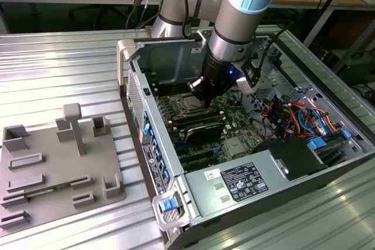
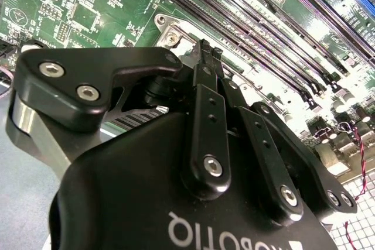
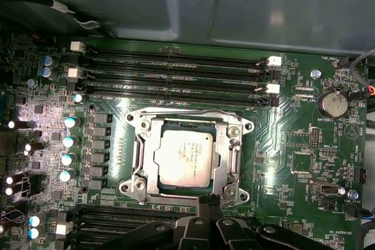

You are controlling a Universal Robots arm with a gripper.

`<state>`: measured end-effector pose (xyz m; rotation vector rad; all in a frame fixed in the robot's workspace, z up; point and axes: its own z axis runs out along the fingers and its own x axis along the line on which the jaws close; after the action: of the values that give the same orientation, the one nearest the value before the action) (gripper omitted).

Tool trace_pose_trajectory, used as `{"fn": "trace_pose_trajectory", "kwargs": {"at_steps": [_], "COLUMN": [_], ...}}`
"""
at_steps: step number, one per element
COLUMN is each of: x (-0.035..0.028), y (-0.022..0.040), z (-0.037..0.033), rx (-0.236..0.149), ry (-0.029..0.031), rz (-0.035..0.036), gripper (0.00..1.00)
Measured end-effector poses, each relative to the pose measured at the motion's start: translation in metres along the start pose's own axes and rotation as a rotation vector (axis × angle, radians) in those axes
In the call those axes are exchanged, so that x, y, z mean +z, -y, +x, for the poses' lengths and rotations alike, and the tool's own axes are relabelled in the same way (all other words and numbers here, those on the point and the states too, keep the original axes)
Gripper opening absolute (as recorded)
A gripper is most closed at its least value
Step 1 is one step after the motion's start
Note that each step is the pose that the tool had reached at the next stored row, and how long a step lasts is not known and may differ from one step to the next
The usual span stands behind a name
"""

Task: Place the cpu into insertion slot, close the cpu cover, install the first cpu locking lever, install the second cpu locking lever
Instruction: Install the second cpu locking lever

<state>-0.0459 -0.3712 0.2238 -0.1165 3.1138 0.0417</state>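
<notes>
The gripper [image 3: 206, 201] has its fingers [image 2: 206, 57] drawn together to a narrow tip with nothing between them, and that tip sits at the edge of the CPU socket frame, at or just above its rim; whether it touches metal cannot be told. In the second wrist view the tip hangs over a silver corner of the same frame.

Just beyond the tip, the cpu [image 3: 183, 156] lies flat in the insertion slot [image 3: 147, 155], silvery face up, so placing looks done. The cpu cover [image 3: 232, 155] appears folded down around the chip, its cut-out centre framing it, so closing seems done as well. The state of the two locking levers is hard to judge: thin bars run along the frame's sides, but whether either is hooked under its tab cannot be told, and the side nearest the gripper is hidden by the fingers.

In the exterior view the arm [image 1: 234, 21] reaches down into the open computer case [image 1: 246, 188], with the socket area still showing to the left of the gripper
</notes>
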Motion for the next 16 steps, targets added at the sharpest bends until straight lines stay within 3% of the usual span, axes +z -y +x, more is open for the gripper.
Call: {"fn": "trace_pose_trajectory", "kwargs": {"at_steps": [4, 6, 12, 16], "x": [0.0002, 0.0003, 0.0054, 0.0064], "y": [0.0007, 0.0028, 0.0037, 0.0034], "z": [-0.0083, -0.0084, 0.0099, 0.0135], "rx": [0.000, 0.000, 0.000, 0.001], "ry": [-0.0007, -0.0011, -0.0020, -0.0031], "rz": [-0.0001, -0.0002, -0.0001, -0.0004], "gripper": [0.11, 0.11, 0.11, 0.11]}}
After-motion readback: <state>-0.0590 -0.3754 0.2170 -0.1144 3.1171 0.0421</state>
